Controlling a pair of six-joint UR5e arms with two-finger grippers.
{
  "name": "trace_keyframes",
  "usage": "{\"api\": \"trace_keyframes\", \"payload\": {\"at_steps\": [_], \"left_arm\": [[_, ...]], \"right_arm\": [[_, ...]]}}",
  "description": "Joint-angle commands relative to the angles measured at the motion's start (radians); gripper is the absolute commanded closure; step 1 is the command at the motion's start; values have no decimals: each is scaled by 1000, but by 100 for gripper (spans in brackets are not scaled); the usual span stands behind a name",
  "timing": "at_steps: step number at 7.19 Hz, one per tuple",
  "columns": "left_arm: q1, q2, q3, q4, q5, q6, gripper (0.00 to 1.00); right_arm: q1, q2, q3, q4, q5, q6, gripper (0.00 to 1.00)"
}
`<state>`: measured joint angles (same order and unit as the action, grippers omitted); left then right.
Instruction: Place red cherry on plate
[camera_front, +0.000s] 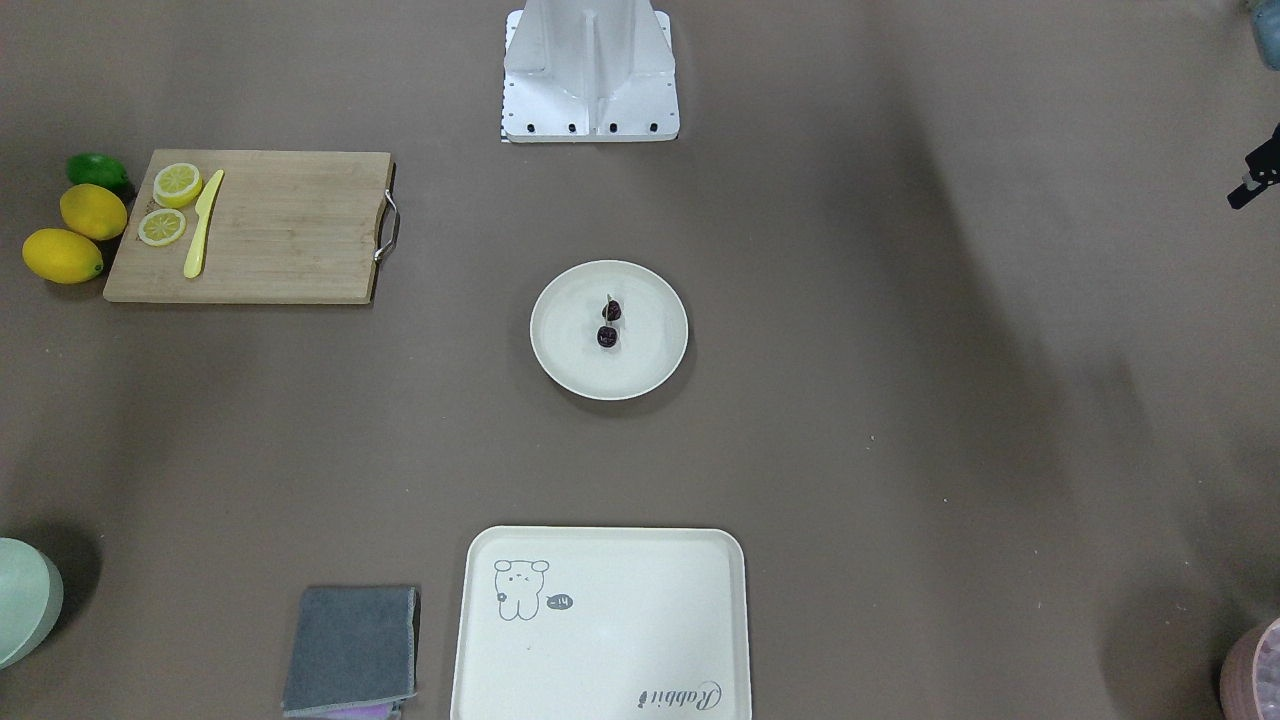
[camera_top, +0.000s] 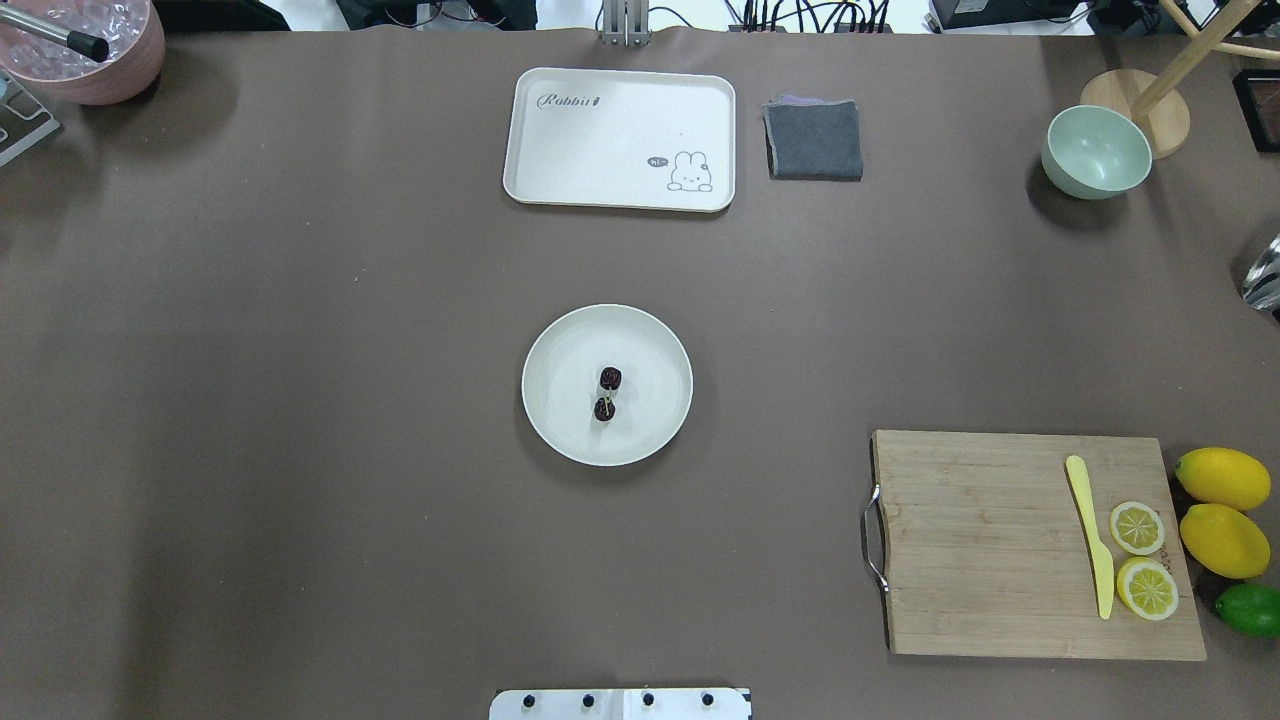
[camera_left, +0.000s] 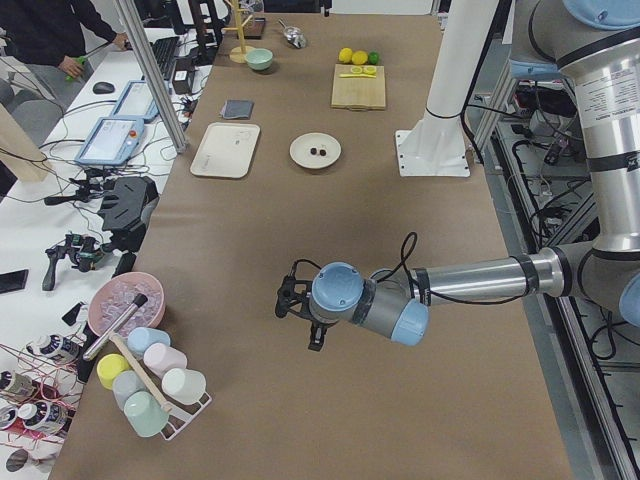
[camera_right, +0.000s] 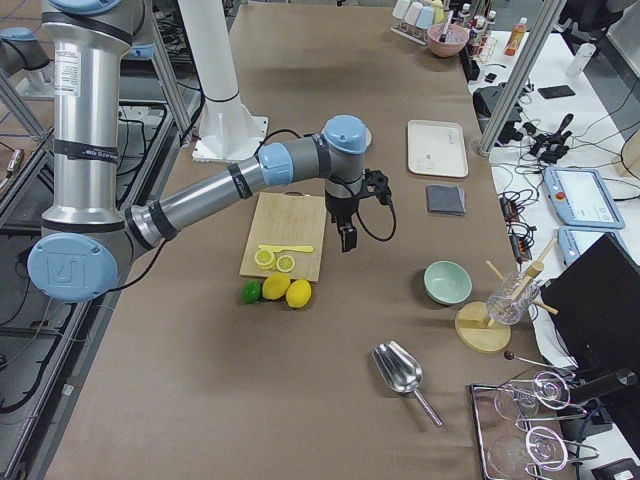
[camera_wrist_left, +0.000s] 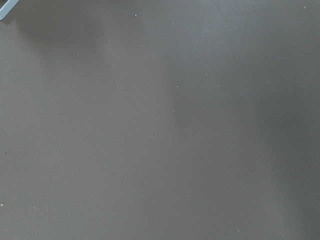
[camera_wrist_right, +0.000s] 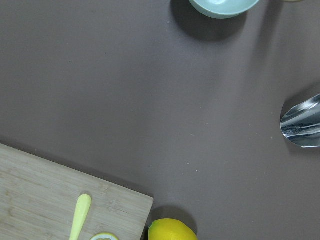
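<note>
The red cherry (camera_top: 607, 392), a joined pair of tiny dark fruits, lies near the middle of the round cream plate (camera_top: 560, 430) at the table's centre. It also shows on the plate (camera_front: 560, 370) as the cherry (camera_front: 608, 325) in the front-facing view. My left gripper (camera_left: 300, 318) hovers over bare table far toward the left end, well away from the plate (camera_left: 300, 158). My right gripper (camera_right: 347, 240) hangs beside the cutting board's far edge. Both appear only in side views, and both are open. Neither wrist view shows fingers.
A wooden cutting board (camera_top: 1000, 540) with a yellow knife (camera_top: 1090, 545), two lemon slices, two lemons and a lime (camera_top: 1250, 608) sits front right. The rabbit tray (camera_top: 620, 140), grey cloth (camera_top: 813, 140) and green bowl (camera_top: 1095, 150) lie along the far side. A pink bowl (camera_top: 85, 50) is far left.
</note>
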<state>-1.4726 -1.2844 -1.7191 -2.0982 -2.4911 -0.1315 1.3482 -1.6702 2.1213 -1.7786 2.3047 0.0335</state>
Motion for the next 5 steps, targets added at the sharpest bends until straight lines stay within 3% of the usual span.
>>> {"api": "trace_keyframes", "payload": {"at_steps": [1,5], "left_arm": [[18,-1,-39,4,28,-8,1],[-5,71,-163,81,15,-77,1]], "right_arm": [[22,-22,-1,7,15,-6,0],[42,-29,2,8,35,-6,0]]}}
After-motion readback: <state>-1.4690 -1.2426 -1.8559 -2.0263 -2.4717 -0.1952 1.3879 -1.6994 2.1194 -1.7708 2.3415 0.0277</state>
